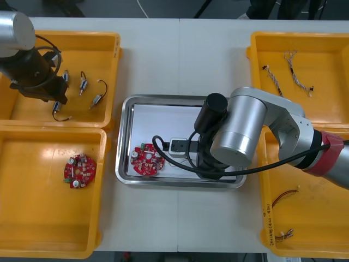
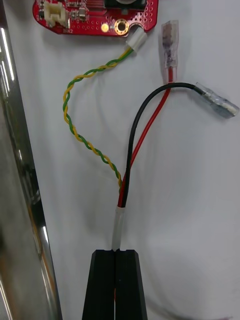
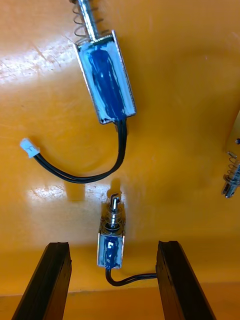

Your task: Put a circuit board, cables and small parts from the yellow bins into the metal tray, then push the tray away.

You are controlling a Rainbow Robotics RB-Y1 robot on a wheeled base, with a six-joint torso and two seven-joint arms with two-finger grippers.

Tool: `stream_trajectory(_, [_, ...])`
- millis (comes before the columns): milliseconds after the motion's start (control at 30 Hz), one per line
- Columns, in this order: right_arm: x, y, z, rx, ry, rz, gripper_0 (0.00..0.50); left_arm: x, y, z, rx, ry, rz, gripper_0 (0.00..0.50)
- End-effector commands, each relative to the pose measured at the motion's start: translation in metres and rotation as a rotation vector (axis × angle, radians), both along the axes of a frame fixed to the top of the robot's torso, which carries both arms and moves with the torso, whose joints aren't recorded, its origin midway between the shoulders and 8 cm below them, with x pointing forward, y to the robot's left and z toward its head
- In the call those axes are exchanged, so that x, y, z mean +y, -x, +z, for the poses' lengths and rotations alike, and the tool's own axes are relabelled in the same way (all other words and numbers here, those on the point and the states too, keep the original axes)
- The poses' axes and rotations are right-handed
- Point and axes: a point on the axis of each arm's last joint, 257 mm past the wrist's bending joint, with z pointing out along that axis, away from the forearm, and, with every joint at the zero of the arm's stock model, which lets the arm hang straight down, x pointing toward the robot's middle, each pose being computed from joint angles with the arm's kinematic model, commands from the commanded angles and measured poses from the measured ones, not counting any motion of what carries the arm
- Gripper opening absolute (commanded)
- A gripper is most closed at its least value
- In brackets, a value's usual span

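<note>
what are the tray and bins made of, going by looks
Metal tray: probably polished steel; its rim is mirror-shiny, its inside white. Yellow bins: likely moulded plastic, glossy, with soft glare and rounded rims. The right claw holds a cable over the tray; the left claw is open in a bin.

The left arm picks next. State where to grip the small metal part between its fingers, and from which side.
Grip the small metal part across its boxy body's flat side walls, coming straight down onto it; the open left gripper flanks those walls. Avoid the round pin end and the black lead, which would likely slip.
</note>
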Motion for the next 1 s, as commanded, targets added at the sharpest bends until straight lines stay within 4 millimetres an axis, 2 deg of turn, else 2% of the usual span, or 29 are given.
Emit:
stream_trajectory(33, [-0.013, 0.003, -0.006, 0.007, 0.022, -0.005, 0.0, -0.018, -0.017, 0.018, -0.039, -0.044, -0.115, 0.5])
stream_trajectory(167, [-0.013, 0.002, -0.005, 0.003, 0.024, 0.0, 0.001, -0.015, -0.018, 0.011, -0.038, -0.046, -0.112, 0.5])
stream_trajectory(200, [-0.013, 0.001, -0.004, 0.0, 0.025, 0.002, 0.032, -0.014, -0.019, 0.01, -0.041, -0.044, -0.111, 0.5])
stream_trajectory(233, [-0.013, 0.0, -0.004, -0.006, 0.027, 0.004, 0.09, -0.013, -0.02, 0.008, -0.042, -0.042, -0.107, 0.5])
stream_trajectory(267, [-0.013, 0.0, -0.004, -0.008, 0.028, 0.004, 0.108, -0.012, -0.019, 0.008, -0.041, -0.042, -0.107, 0.5])
stream_trajectory(300, [-0.012, -0.001, -0.003, -0.012, 0.027, 0.008, 0.316, -0.01, -0.019, 0.004, -0.039, -0.037, -0.102, 0.5])
stream_trajectory(333, [-0.011, 0.0, -0.003, -0.011, 0.025, 0.01, 0.454, -0.011, -0.02, 0.003, -0.041, -0.036, -0.105, 0.5])
stream_trajectory(367, [-0.013, 0.0, -0.003, -0.01, 0.027, 0.008, 0.5, -0.011, -0.02, 0.003, -0.041, -0.037, -0.105, 0.5])
stream_trajectory(600, [-0.008, 0.002, 0.0, -0.007, 0.014, 0.014, 0.5, -0.01, -0.019, -0.007, -0.031, -0.037, -0.106, 0.5])
stream_trajectory(1000, [0.003, -0.015, 0.03, -0.048, -0.05, -0.008, 0.5, -0.016, -0.02, -0.012, -0.037, -0.026, -0.119, 0.5])
